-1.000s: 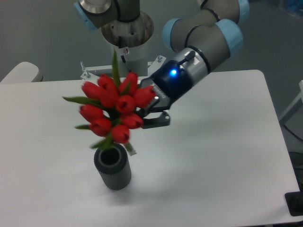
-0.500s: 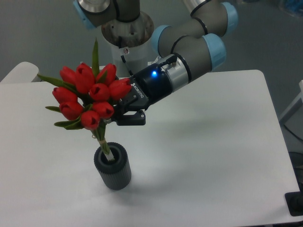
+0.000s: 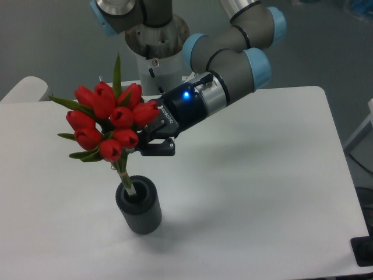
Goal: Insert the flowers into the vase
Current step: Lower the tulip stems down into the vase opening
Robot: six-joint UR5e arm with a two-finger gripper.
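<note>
The tool (image 3: pixel 152 142) is clamped on the flowers (image 3: pixel 108 121), coming from 3 o'clock. Their stems enter the vase (image 3: pixel 139 205), which stands upright on the table (image 3: pixel 262 192).

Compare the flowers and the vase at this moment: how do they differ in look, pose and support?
The flowers are red with green leaves; the vase is dark grey and ribbed. The flowers lean, held up by the gripper; the vase stands upright on the table. The bunch spreads wider than the vase. They meet where the stems enter the vase's mouth.
</note>
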